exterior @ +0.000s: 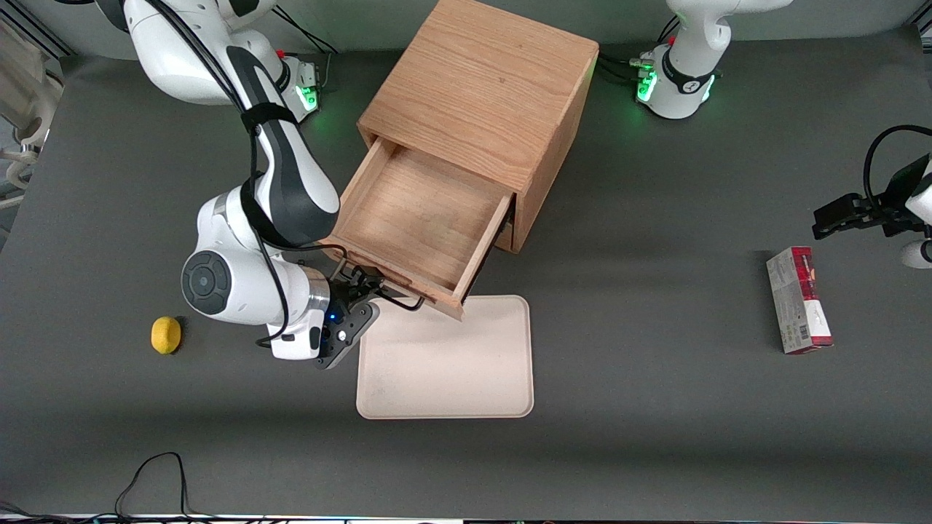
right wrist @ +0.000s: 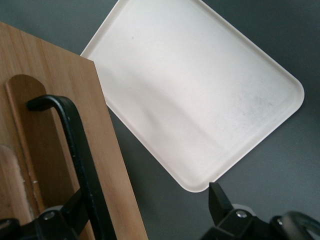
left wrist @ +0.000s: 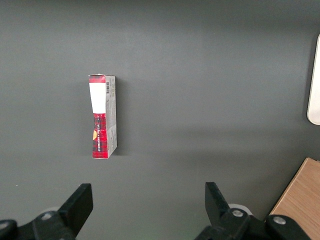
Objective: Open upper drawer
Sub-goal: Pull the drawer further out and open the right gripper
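The oak cabinet (exterior: 480,87) stands at the middle of the table, its front turned toward the working arm's end. Its upper drawer (exterior: 429,211) is pulled far out and its light-wood inside is bare. The thin black wire handle (exterior: 404,300) runs along the drawer front (right wrist: 50,90). My gripper (exterior: 362,285) is in front of that drawer front, at the handle (right wrist: 75,135). It is open: one finger (right wrist: 75,206) lies against the bar, the other finger (right wrist: 218,200) stands well apart over the dark table. Nothing is clamped between them.
A cream tray (exterior: 445,360) lies on the table just in front of the drawer, nearer the front camera, and shows in the right wrist view as the tray (right wrist: 200,85). A yellow lemon (exterior: 166,335) sits toward the working arm's end. A red and white box (exterior: 799,300) lies toward the parked arm's end.
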